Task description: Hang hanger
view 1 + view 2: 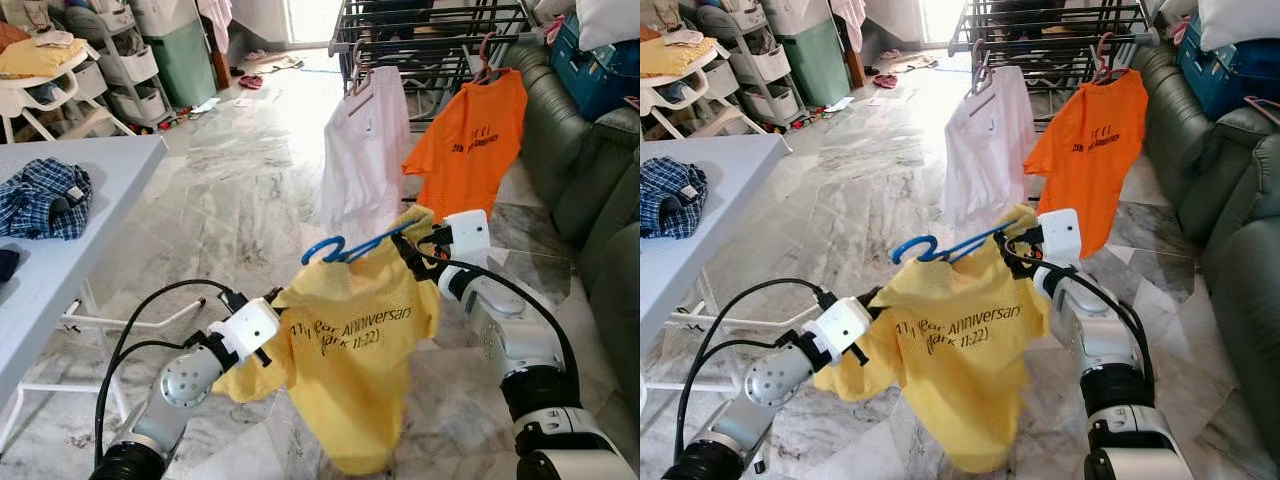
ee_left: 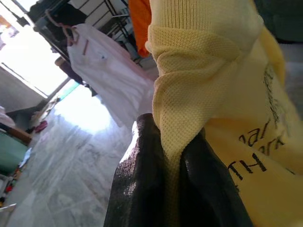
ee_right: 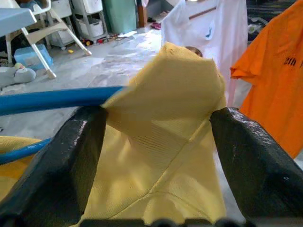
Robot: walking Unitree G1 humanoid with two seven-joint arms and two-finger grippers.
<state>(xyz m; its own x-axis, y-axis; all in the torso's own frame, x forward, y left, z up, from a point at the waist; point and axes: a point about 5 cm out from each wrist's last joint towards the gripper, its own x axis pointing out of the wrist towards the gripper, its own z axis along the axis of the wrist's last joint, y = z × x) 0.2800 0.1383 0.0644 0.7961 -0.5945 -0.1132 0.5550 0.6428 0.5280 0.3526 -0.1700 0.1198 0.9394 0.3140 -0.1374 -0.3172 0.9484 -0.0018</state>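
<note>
Blue hanger (image 1: pixel 345 247) carrying yellow shirt (image 1: pixel 350 350), hanging mid-air before drying rack (image 1: pixel 430 40) at 12 o'clock.

Risk: shirt sliding off hanger if hands pulling apart; hook missing rail.

Left hand (image 1: pixel 272 298) pinching sleeve at 8 o'clock of hanger.

Right hand (image 1: pixel 415 245) open around shoulder end at 3 o'clock.

- Yellow T-shirt (image 1: pixel 350 370): matt cloth with a fine mesh weave.
- Blue hanger (image 1: pixel 345 247): smooth, looks plastic.
- Floor (image 1: pixel 230 190): glossy veined marble.
- Left gripper's fingers (image 2: pixel 142 189): black, faintly textured.
- Sofa (image 1: pixel 590 160), at 3 o'clock: dark, leather-like sheen.
</note>
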